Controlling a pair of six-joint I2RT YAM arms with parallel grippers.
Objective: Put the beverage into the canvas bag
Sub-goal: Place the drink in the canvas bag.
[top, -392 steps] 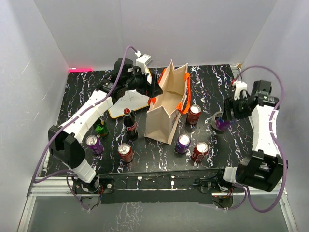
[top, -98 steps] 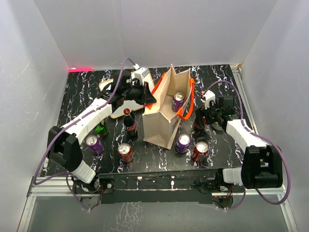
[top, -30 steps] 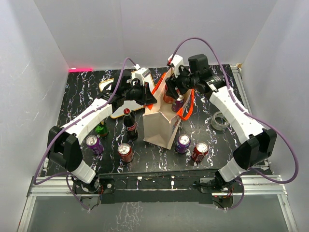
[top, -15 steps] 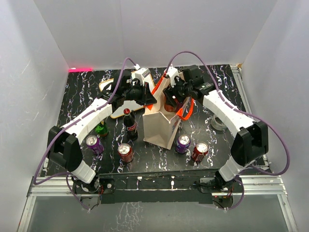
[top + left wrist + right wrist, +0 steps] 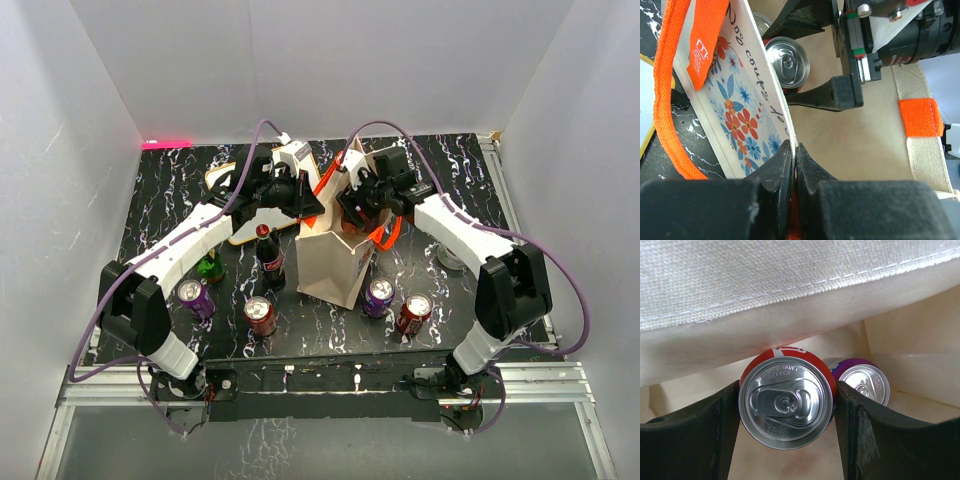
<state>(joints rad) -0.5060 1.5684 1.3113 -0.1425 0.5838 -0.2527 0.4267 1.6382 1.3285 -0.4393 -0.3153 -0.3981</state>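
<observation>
Black marbled table (image 5: pixel 160 200) carries the canvas bag (image 5: pixel 325 265), its rim pinched flat in my left gripper (image 5: pixel 794 165). My right gripper (image 5: pixel 787 390) clamps the red can (image 5: pixel 786 410) inside the bag, beside a purple can (image 5: pixel 866 382). Next I should lower it and let go.

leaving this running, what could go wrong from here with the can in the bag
The red can in the right jaws is close beside the purple can already inside; released, it might knock it or tip. The left jaws pinch only the canvas bag rim; if that slips, the wall may sag onto the red can.
</observation>
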